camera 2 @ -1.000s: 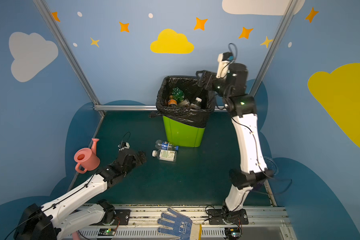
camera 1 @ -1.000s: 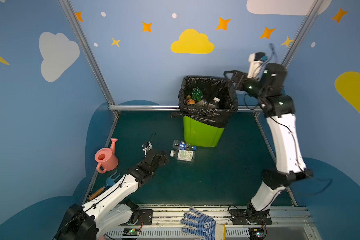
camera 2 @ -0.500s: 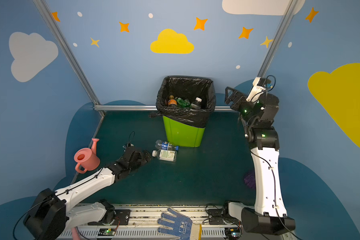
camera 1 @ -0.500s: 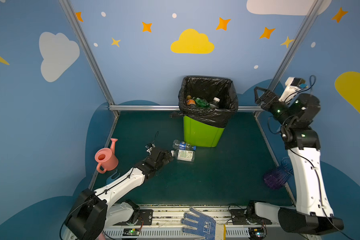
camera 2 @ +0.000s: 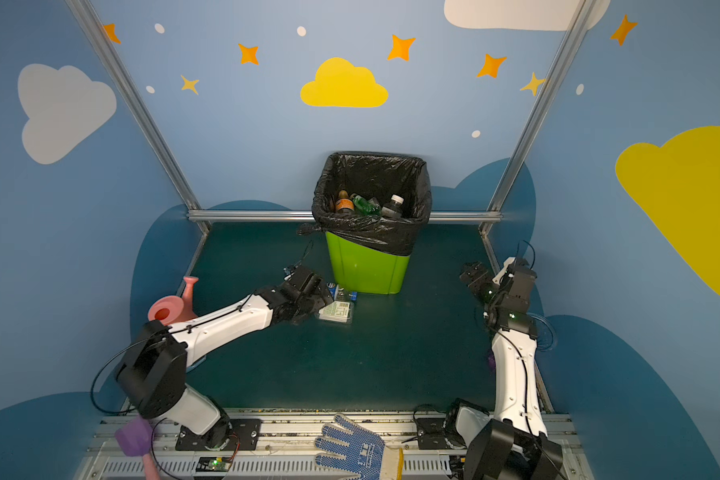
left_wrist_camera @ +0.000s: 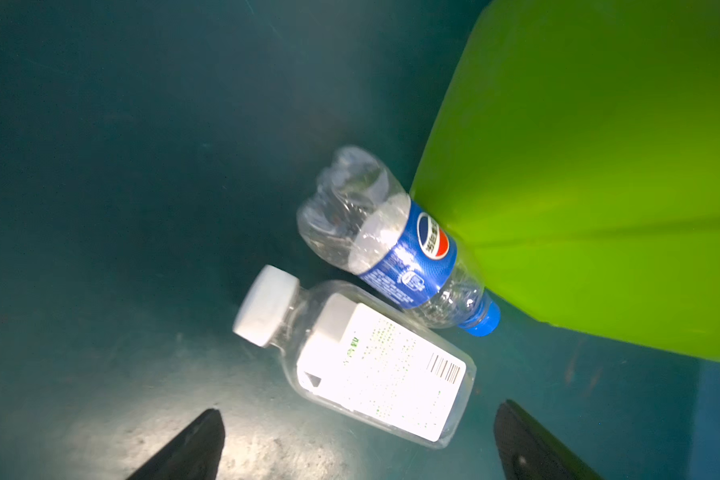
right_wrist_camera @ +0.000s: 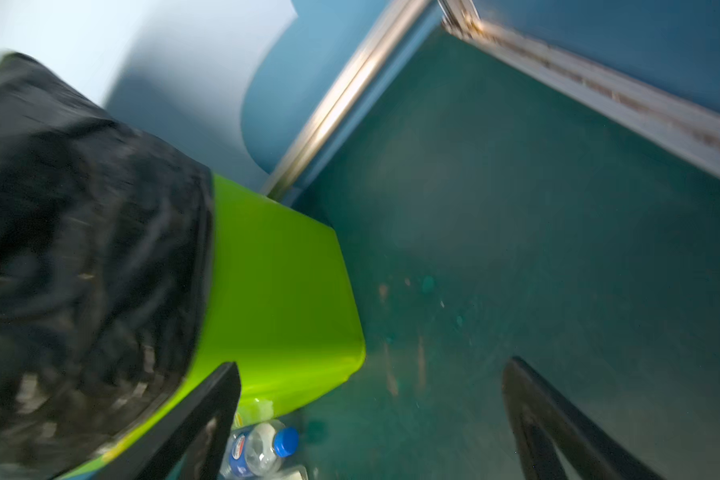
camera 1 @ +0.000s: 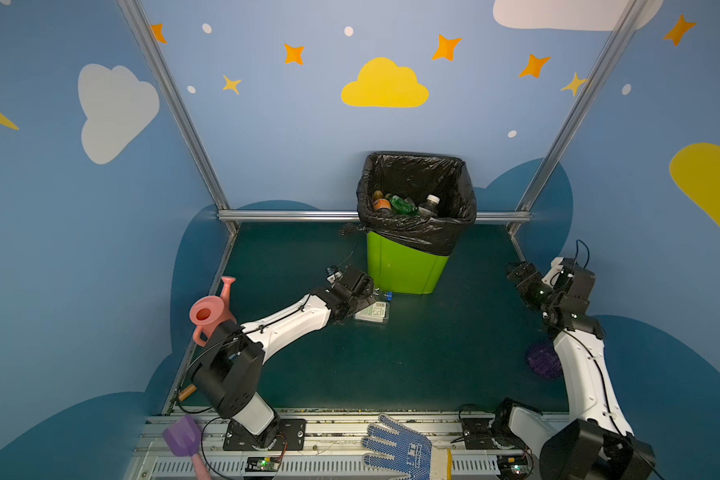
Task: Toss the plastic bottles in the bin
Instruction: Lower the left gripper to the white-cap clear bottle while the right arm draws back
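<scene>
Lime-green bin [camera 1: 404, 270], black liner [camera 1: 416, 235], blue-labelled clear bottle [left_wrist_camera: 408, 253], white-labelled clear bottle [left_wrist_camera: 375, 370], pink watering can [camera 1: 209, 313]

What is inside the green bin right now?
In both top views the bin holds an orange-labelled bottle, a green bottle and a white-capped bottle, lying on top. Anything beneath them is hidden by the black bag and the bin's wall.

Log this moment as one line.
left gripper: open, at white-label bottle | right gripper: open, empty | blue-label bottle: lying beside bin | other bottles: in bin
</scene>
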